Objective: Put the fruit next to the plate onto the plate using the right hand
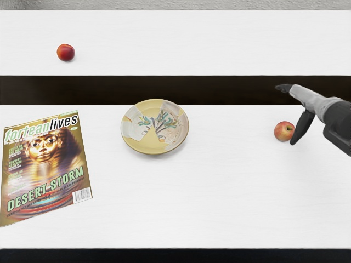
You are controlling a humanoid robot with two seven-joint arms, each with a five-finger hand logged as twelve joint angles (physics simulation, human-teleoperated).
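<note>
The right hand point(309, 103) has its fingers spread wide, grasping nothing; one finger point(301, 127) hangs just beside the apple point(283, 131), well right of the plate point(155, 149).

One head camera looks down aslant across the table point(219, 192).

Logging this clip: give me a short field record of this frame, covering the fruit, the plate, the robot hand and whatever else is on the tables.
target fruit: apple, on the near table, right of the plate and apart from it
plate: plate, empty, mid-table
hand: right robot hand, fingers spread, holding nothing, just right of the apple; contact unclear
other fruit: red fruit, on the far table, back left
other item: magazine, flat at the near table's left end
task status: apple not yet on the plate
</note>
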